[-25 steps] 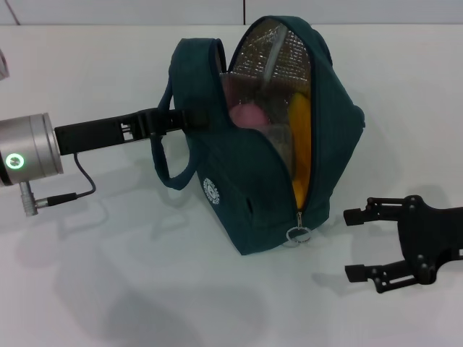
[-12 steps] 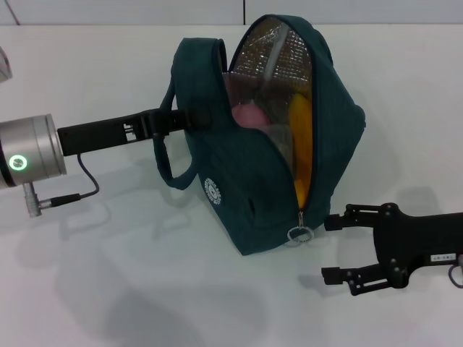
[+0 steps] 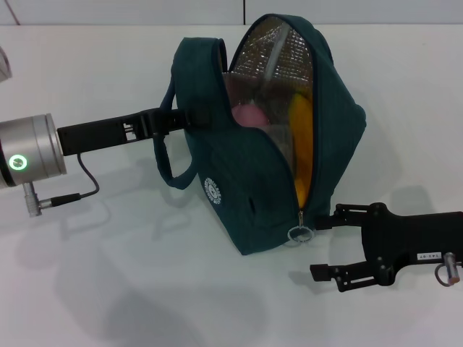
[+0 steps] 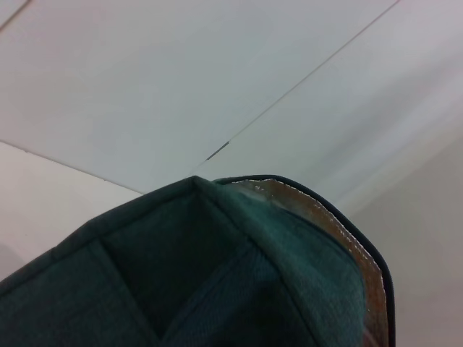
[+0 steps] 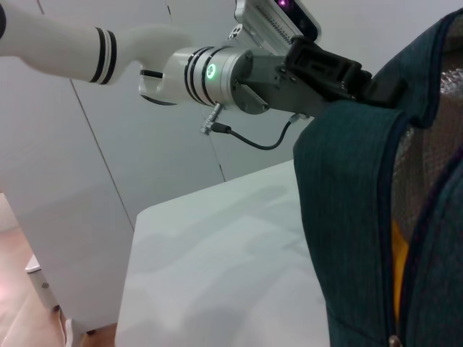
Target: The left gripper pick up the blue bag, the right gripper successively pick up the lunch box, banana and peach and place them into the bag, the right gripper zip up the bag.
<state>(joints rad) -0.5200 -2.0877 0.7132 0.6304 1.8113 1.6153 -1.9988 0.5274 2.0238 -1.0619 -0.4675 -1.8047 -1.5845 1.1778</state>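
The blue bag (image 3: 268, 144) stands propped up near the middle of the worktop (image 3: 108, 289), toward its far edge, its mouth gaping so the foil lining shows. Inside lie the banana (image 3: 302, 144) along the open zip edge and the peach (image 3: 248, 114) deeper in, with the clear lunch box (image 3: 269, 126) apparently between them, though it is hard to make out. The ring pull (image 3: 299, 234) hangs at the low end of the zip. The left claw (image 3: 181, 118) is clamped on the bag's side fabric by the handle, holding it up. The right claw (image 3: 323, 244) sits just beside the ring with fingers spread wide and empty. Packing looks done; zipping remains. A good close likely means pinching the ring squarely, then drawing along the zip's curve while the left keeps the fabric taut.
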